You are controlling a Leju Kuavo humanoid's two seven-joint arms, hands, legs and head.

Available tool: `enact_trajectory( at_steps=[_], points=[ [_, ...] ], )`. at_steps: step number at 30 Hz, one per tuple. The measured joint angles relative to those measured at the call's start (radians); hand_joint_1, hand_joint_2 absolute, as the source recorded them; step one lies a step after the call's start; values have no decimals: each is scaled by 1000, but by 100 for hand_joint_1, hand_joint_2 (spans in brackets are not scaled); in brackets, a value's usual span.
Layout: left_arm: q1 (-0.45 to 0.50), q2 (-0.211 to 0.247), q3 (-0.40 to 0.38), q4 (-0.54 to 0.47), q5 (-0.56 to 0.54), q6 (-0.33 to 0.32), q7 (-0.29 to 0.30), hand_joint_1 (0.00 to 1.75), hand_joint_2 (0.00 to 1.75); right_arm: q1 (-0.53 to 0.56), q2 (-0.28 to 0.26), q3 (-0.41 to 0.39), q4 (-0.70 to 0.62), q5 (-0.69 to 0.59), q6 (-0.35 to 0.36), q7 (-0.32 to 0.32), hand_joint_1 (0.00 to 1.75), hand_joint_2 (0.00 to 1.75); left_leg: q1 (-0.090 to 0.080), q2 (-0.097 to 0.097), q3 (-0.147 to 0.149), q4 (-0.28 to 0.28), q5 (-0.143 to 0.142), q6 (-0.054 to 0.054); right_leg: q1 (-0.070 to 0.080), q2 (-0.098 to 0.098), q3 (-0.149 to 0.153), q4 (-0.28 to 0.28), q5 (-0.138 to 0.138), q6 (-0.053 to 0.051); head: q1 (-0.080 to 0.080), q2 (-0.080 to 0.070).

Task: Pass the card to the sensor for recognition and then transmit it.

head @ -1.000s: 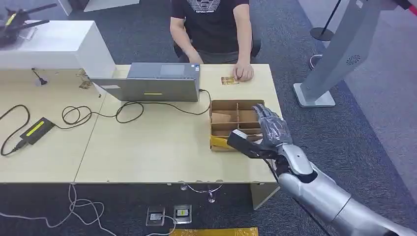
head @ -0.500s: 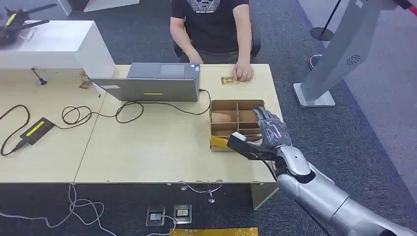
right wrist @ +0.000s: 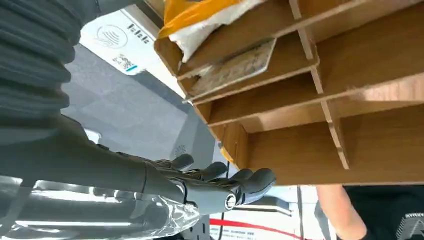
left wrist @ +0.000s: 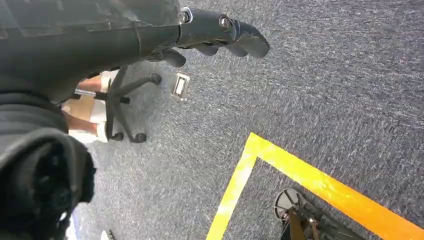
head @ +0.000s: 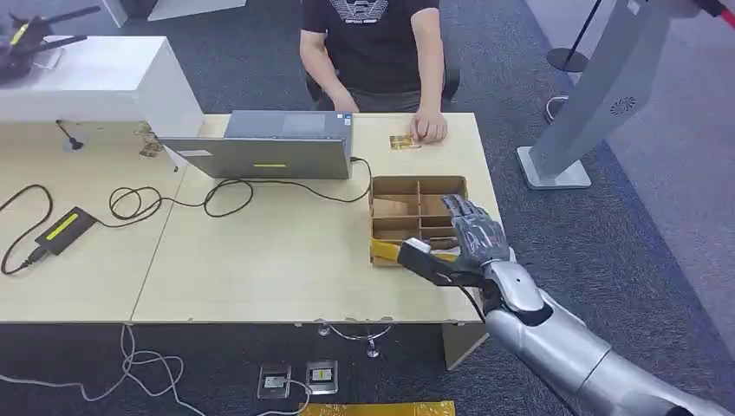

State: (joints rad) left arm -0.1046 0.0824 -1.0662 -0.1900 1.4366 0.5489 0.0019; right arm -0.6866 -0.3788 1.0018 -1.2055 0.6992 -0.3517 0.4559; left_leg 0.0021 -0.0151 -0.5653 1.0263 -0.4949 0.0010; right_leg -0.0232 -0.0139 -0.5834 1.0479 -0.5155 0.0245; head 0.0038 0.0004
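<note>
The right hand [head: 472, 238] is hovering over the divided box [head: 418, 218], fingers spread and holding nothing. The right wrist view is revealing a card [right wrist: 234, 69] leaning in one compartment. Compared with one second earlier, the hand is sitting lower. The left hand [left wrist: 220, 30] is hanging over carpet, fingers nearly straight.

Hardly any lettering is coming through legibly. In the right wrist view, a white sign panel [right wrist: 117, 47] behind the wooden divider box [right wrist: 320, 85] is showing a round logo and a line of characters, too blurred to read. The seated person's black T-shirt [head: 373, 30] is carrying a pale chest print, likewise unreadable. The grey kiosk stand [head: 607, 95] is bearing a small round emblem without letters.
</note>
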Motion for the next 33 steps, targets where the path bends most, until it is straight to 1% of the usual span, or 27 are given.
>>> enact_trajectory(
  at_steps=[11,12,23,27,31,33],
  points=[
    [0,0,0,0,-2,6,0,0,0,12,-2,0,-2,-5,12,9,2,175,0,0,0,0,0,0,0,1,0,0,0,0,0,0],
    [0,0,0,0,-2,6,0,0,0,13,-2,0,-4,-6,13,9,175,175,0,0,0,0,0,0,0,1,0,0,0,0,0,0],
    [0,1,0,0,-2,5,0,0,0,29,-12,0,-26,-27,7,11,175,175,0,0,1,0,0,0,0,1,0,0,0,0,0,0],
    [0,1,0,0,1,5,0,0,0,29,-14,-1,-31,-29,-7,9,175,175,0,1,1,0,0,0,0,1,0,0,0,0,0,0],
    [0,1,1,0,11,7,0,0,0,33,-16,0,-32,-43,-17,-3,175,175,0,1,1,0,0,0,0,1,0,0,0,0,0,0],
    [0,1,2,0,17,8,0,0,0,39,-14,0,-32,-55,-26,-21,175,175,0,1,0,0,0,0,0,1,0,0,0,0,0,0]
  ],
)
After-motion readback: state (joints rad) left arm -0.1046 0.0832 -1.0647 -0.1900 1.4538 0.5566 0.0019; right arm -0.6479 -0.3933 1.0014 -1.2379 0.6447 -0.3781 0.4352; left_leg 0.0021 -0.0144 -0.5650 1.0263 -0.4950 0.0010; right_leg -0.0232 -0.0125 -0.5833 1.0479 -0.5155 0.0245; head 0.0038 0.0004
